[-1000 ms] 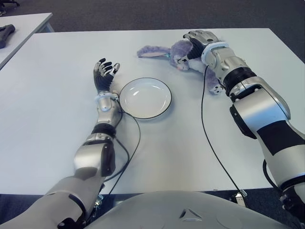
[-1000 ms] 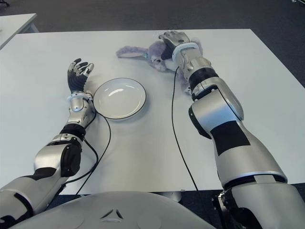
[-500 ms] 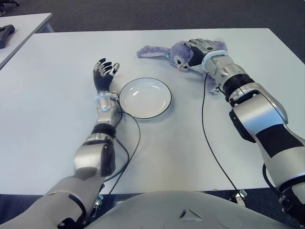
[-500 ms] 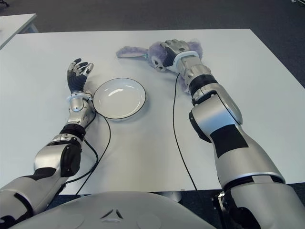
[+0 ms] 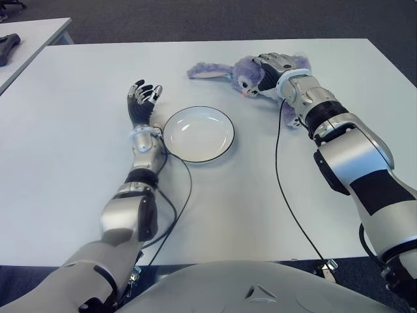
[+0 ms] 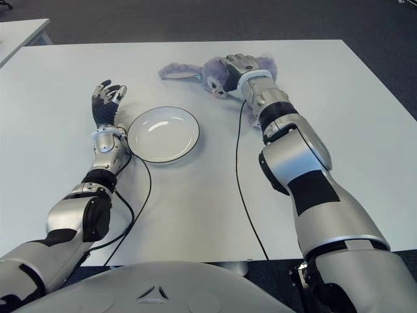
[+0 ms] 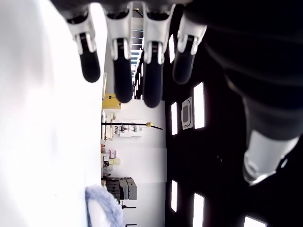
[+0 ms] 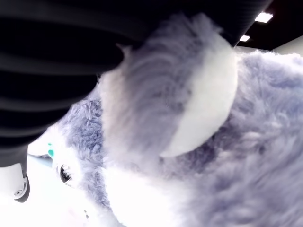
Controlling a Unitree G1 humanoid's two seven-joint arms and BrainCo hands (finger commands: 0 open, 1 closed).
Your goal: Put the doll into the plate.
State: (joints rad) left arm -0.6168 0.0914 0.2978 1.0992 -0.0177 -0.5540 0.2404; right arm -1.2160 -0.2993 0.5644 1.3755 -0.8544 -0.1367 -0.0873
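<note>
Eye views: the doll lies far right of the plate; the right hand is open over it. Left hand spread beside the plate's left. Right wrist view: fur fills the palm; secure the body before lifting.

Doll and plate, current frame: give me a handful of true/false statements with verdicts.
1. The doll already lies in the plate. False: the plate holds nothing, and the doll is on the table beyond it, toward the robot's right.
2. The right robot hand is on the doll. True: its fingers lie over the plush body.
3. The left robot hand holds the plate's rim. False: it shows just left of the plate, fingers spread, holding nothing.
4. One long ear of the doll stretches along the table toward the robot's left. True.
5. The plate is white with a dark rim. True.
</note>
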